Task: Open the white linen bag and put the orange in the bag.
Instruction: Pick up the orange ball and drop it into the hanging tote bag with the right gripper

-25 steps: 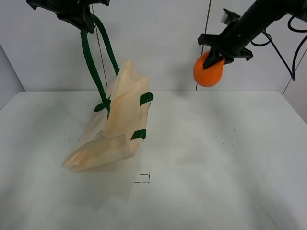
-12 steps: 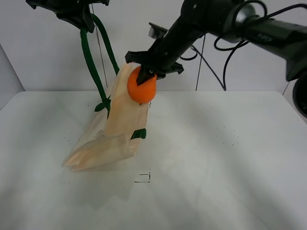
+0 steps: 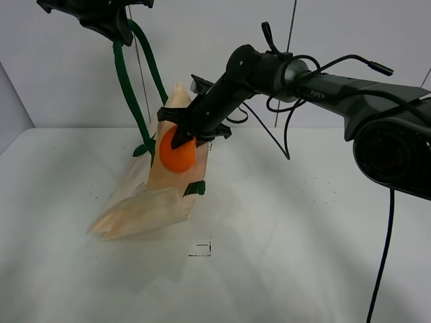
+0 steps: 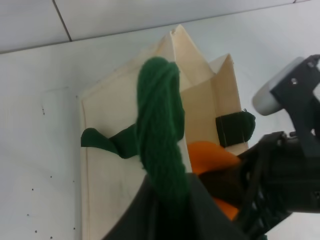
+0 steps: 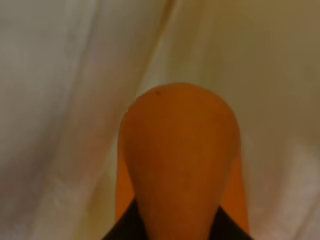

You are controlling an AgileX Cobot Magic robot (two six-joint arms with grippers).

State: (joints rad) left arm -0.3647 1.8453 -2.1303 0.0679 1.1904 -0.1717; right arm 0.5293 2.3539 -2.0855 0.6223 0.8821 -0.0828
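Between the clenched jaws of your right gripper [image 3: 180, 139] sits the orange [image 3: 176, 155], within the white linen bag [image 3: 156, 196]; your left gripper [image 3: 113, 28] grips its handle [image 3: 125, 82].

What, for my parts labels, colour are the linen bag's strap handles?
Dark green strap handles, clearest in the left wrist view.

White matte table [image 3: 303, 222] with scattered dark specks [image 3: 324, 195] and a small black square outline [image 3: 200, 249] near the front. Plain pale grey wall [image 3: 60, 81] behind (thin dark vertical line [image 3: 293, 27] running down it). Soft, even light, faint shadows only.
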